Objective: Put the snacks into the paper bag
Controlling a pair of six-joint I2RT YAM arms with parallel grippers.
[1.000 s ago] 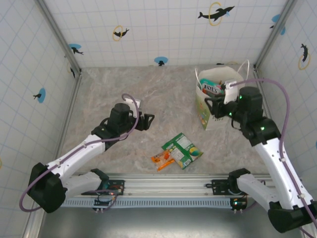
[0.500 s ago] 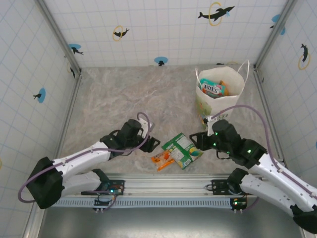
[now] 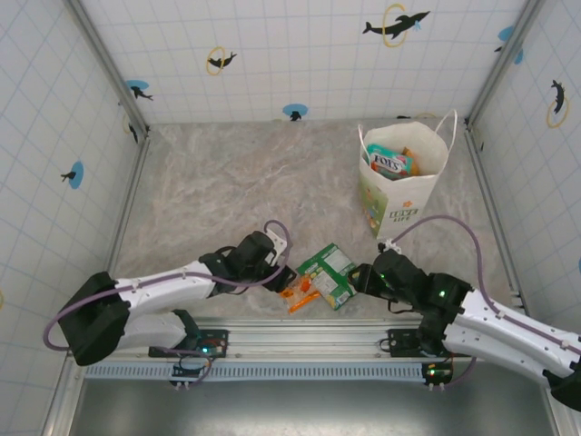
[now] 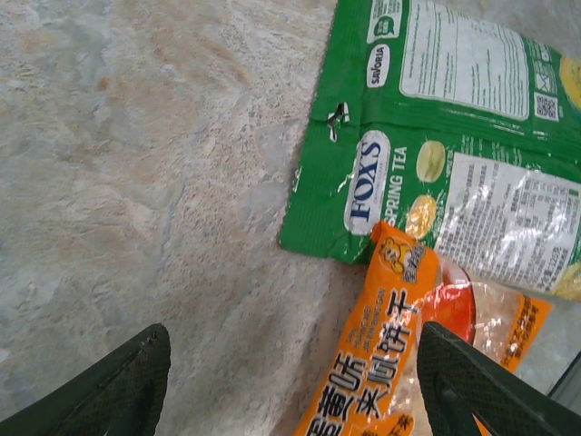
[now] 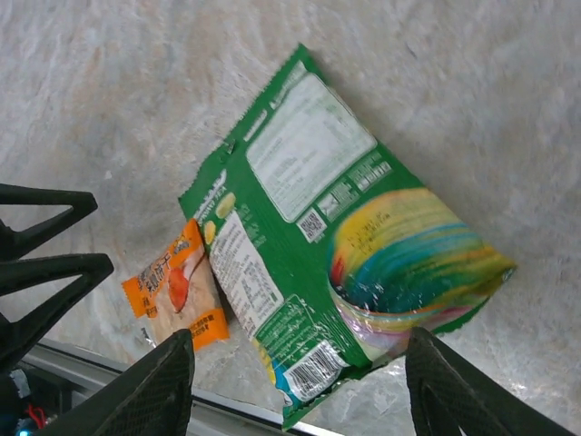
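Observation:
The white paper bag (image 3: 400,207) stands upright at the right back, with a Fox's packet (image 3: 388,163) and other snacks inside. One green-and-white packet lies flat near the table's front edge. A small orange packet lies against its left side. My left gripper (image 3: 283,276) (image 4: 290,400) is open and low over the table, with the end of the orange packet between its fingers. My right gripper (image 3: 359,280) (image 5: 304,391) is open over the right edge of the green packet.
A metal rail (image 3: 309,334) runs along the front edge just in front of the packets. Tiled walls with posts (image 3: 109,68) close in the marbled table (image 3: 236,173) on three sides. The left gripper's black fingers (image 5: 45,236) reach in at the left of the right wrist view.
My right gripper has left the bag's mouth and come down to the green packet. My left gripper has moved toward the front edge and slightly right, down to the orange packet. The packets have not moved.

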